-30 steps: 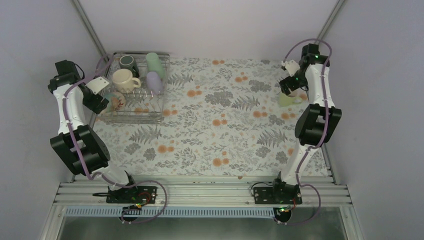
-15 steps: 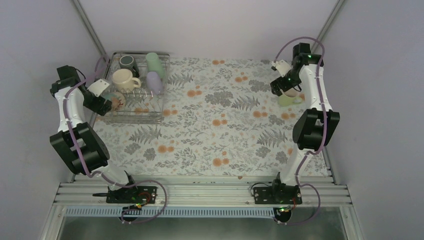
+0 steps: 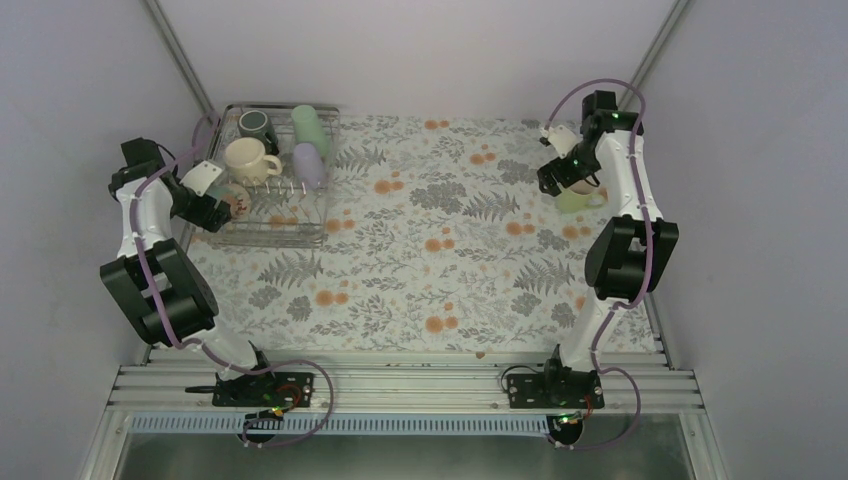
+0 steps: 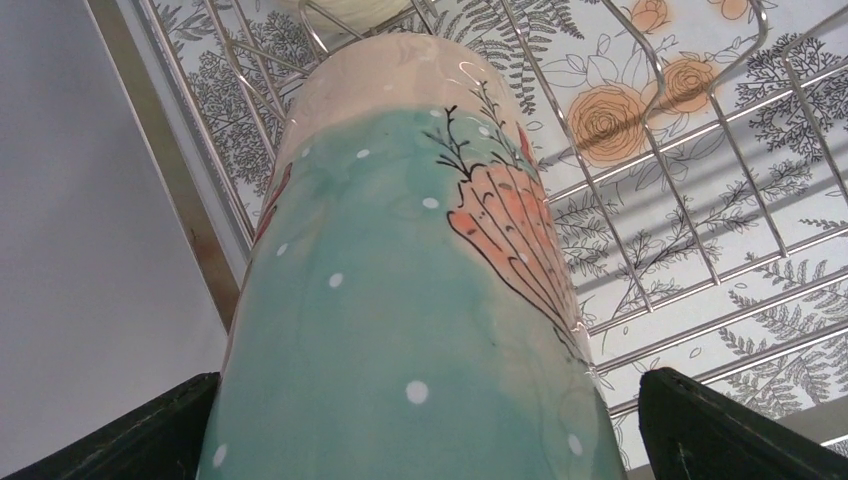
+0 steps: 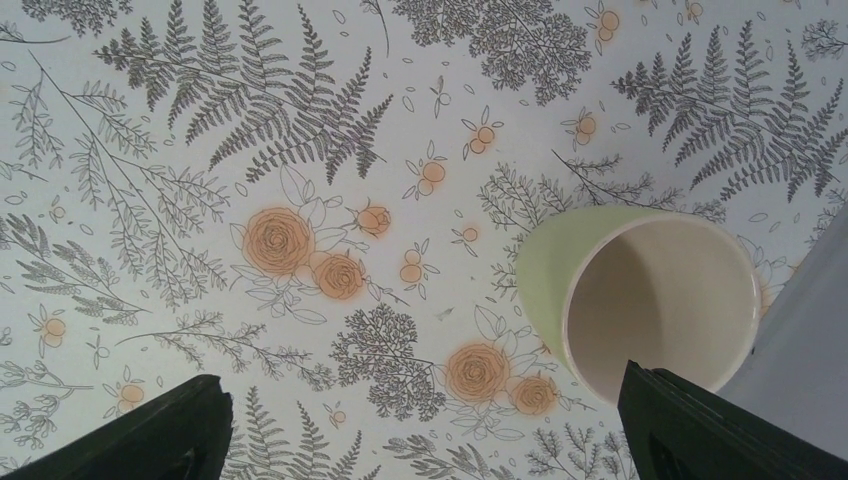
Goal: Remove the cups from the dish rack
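The silver wire dish rack [image 3: 270,240] stands at the far left. In it are a cream-yellow mug [image 3: 247,158], a dark green-black mug [image 3: 256,127], a mint-green tumbler [image 3: 307,125], a lilac tumbler [image 3: 308,163] and a teal patterned mug [image 3: 233,200]. My left gripper [image 3: 215,210] is open with its jaws either side of the patterned mug [image 4: 400,300], which fills the gap between the fingers [image 4: 150,435]. The pale yellow-green cup [image 3: 575,200] stands upright on the table at the far right. My right gripper [image 3: 555,180] is open and empty, above the cloth just left of that cup [image 5: 650,300].
A floral tablecloth [image 3: 440,250] covers the table. Grey walls close in on the left and right, and the right wall [image 5: 810,330] is right next to the pale cup. The rack's wires [image 4: 700,250] and the table's left edge lie under the left gripper.
My right gripper has drawn back from the pale yellow-green cup, which stays on the table. My left gripper has slid in around the patterned mug at the rack's left side.
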